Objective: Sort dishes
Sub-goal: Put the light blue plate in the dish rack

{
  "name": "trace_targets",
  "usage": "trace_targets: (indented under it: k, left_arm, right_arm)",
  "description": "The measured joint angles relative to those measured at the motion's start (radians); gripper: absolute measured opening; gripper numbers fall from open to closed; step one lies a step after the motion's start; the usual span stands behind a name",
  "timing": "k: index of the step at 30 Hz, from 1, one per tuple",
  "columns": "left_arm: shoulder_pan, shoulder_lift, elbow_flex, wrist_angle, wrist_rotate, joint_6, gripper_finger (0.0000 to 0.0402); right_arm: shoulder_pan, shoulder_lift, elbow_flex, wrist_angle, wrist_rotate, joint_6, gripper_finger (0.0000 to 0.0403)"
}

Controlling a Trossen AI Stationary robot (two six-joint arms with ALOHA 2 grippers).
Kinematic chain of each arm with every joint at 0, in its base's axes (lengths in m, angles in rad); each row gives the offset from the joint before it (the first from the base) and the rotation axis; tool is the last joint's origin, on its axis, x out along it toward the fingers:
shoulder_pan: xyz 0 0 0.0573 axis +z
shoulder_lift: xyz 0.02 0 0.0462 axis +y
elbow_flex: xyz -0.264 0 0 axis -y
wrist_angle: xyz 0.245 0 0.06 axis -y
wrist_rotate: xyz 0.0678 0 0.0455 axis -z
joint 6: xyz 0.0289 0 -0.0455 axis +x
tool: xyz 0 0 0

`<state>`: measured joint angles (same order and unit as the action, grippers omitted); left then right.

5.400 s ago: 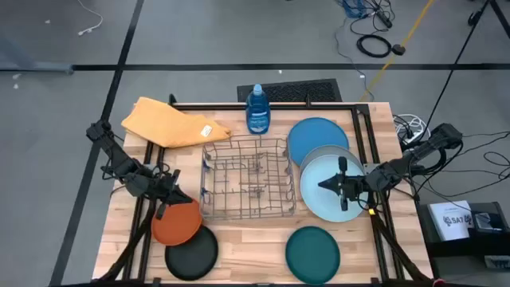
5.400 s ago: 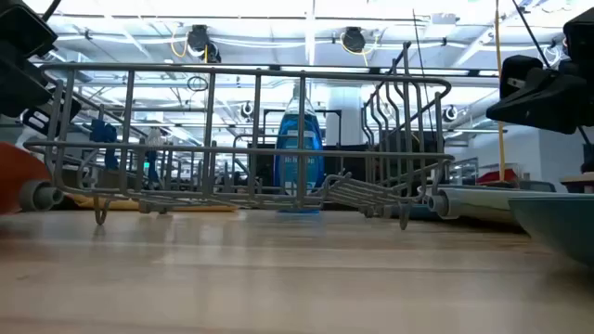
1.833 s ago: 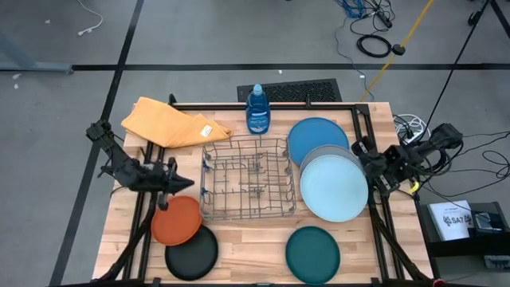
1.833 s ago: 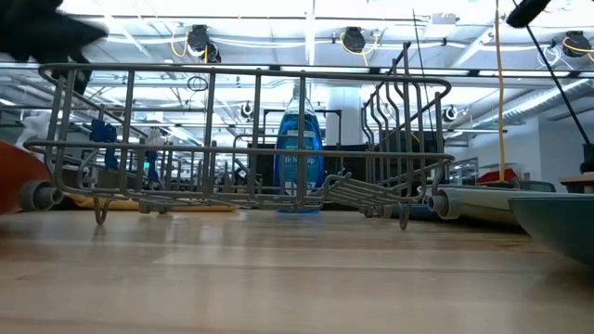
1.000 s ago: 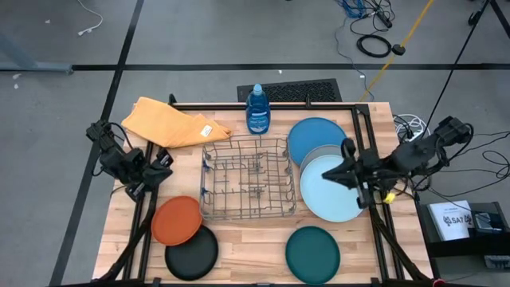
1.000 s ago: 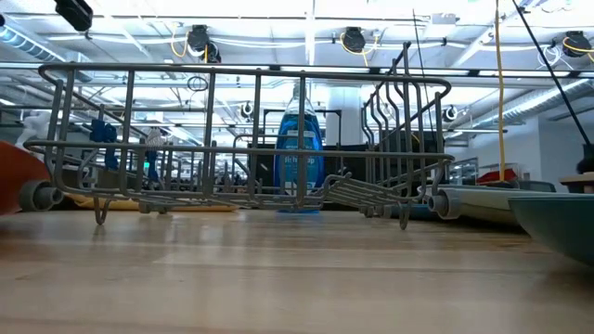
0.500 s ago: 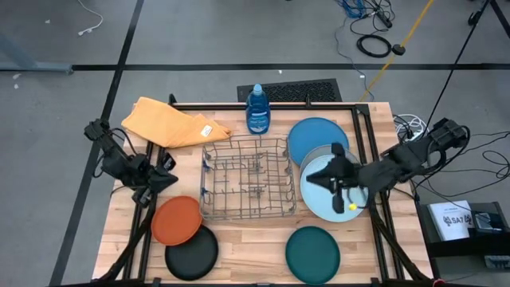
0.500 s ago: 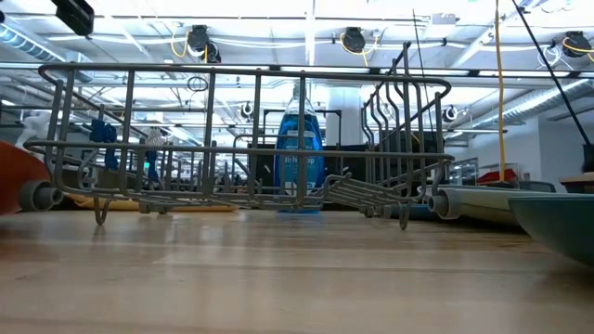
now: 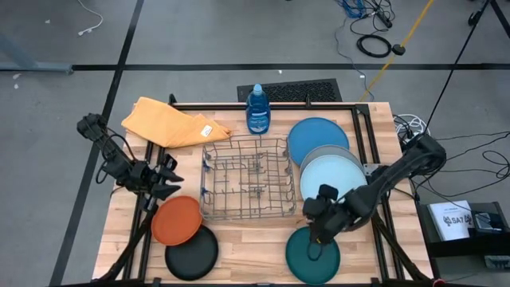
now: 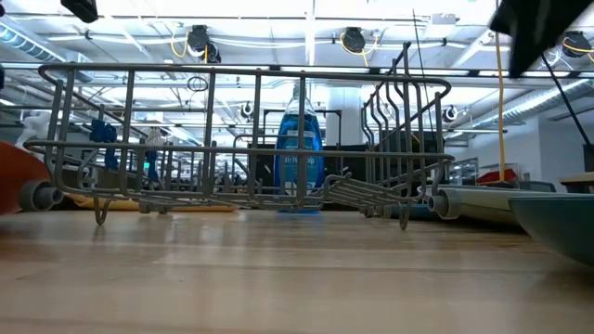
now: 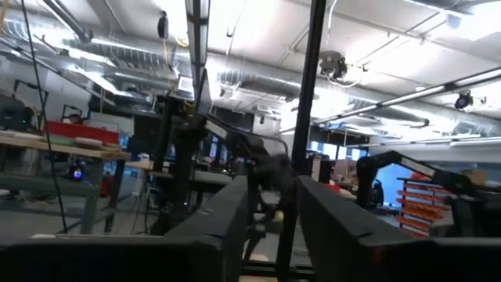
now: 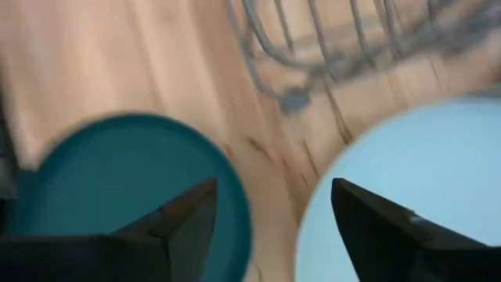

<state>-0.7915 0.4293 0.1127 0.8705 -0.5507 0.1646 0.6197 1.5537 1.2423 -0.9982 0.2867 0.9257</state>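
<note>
The dishes lie flat on the wooden table. The blue plate (image 9: 317,135), the grey plate (image 9: 312,159) and the light blue plate (image 9: 335,182) overlap at the right. The dark teal plate (image 9: 312,255) sits near the front edge. The orange plate (image 9: 177,219) overlaps the black plate (image 9: 191,252) at the front left. My right gripper (image 9: 315,231) hangs open over the gap between the dark teal plate (image 12: 117,172) and the light blue plate (image 12: 407,164), touching neither. My left gripper (image 9: 170,182) is open just beyond the orange plate's far edge, its fingers (image 11: 211,227) pointing level.
A wire dish rack (image 9: 249,177) stands in the table's middle between the two groups of plates. A blue soap bottle (image 9: 256,109) stands at the far edge. A yellow cloth (image 9: 171,123) lies at the far left.
My right gripper has swung from above the light blue plate toward the table's near edge and a little left, coming down over the dark teal plate's far rim. My left gripper has risen, farther from the orange plate. No plate has moved.
</note>
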Motion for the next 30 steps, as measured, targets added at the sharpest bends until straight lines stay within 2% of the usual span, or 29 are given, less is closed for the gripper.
trace_targets:
  k: [3, 11, 16, 23, 30]
  left_arm:
    - [0.000, 0.006, 0.000, 0.003, 0.000, 0.000, 0.0135]
    - [0.000, 0.006, 0.000, 0.003, -0.001, 0.008, 0.0137]
    - [0.000, 0.005, 0.000, 0.002, -0.002, 0.008, 0.0137]
    - [0.000, 0.005, 0.000, 0.001, -0.003, 0.008, 0.0138]
    - [0.000, 0.005, 0.000, 0.002, -0.003, 0.006, 0.0138]
  right_arm:
    - [0.003, 0.052, 0.000, -0.055, 0.005, 0.060, 0.0253]
    - [0.004, 0.192, 0.000, -0.102, 0.034, 0.171, 0.0253]
    - [0.004, 0.270, 0.000, -0.131, 0.033, 0.190, 0.0254]
    - [0.000, 0.312, -0.001, -0.168, 0.033, 0.246, 0.0254]
    - [-0.003, 0.315, -0.047, -0.104, 0.025, 0.271, 0.0254]
